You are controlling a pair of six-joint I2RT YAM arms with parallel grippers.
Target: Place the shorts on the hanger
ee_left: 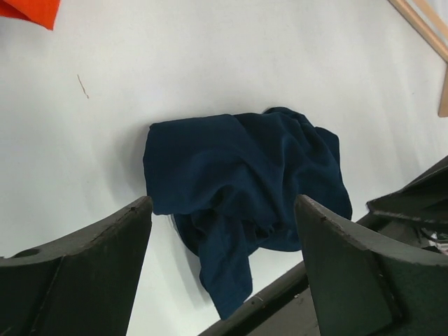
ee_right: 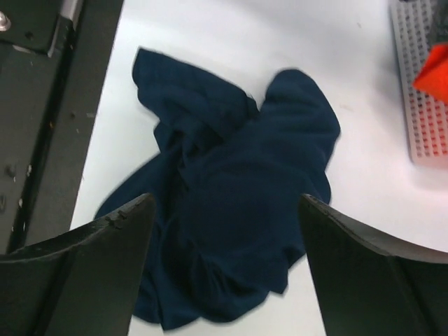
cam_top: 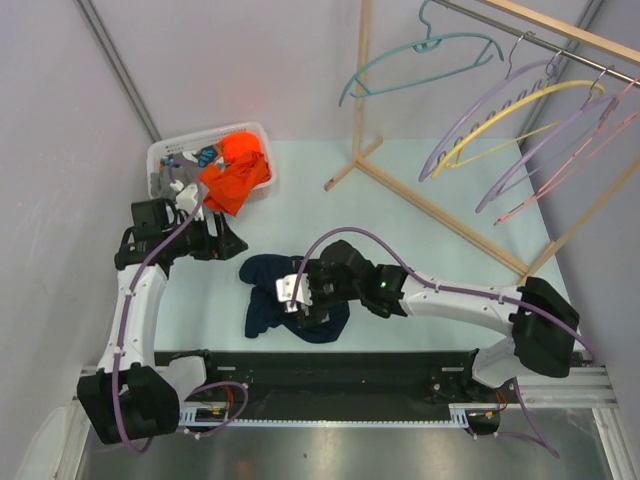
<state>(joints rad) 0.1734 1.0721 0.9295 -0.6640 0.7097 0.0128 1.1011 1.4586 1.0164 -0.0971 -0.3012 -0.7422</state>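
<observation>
Basket: we see a white perforated plastic basket (cam_top: 158, 152) at the far left.
Inside it: a bright orange garment (cam_top: 238, 170) spilling over the rim, beside a grey garment (cam_top: 165, 185).
Rack: we see a light wooden frame (cam_top: 440, 215) carrying purple hangers (cam_top: 478, 112), a yellow hanger (cam_top: 520, 108) and a pink hanger (cam_top: 572, 168).

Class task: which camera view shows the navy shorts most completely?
Left wrist: the shorts lie almost fully visible. The right wrist view hides one corner; from the top, the right arm covers part.
</observation>
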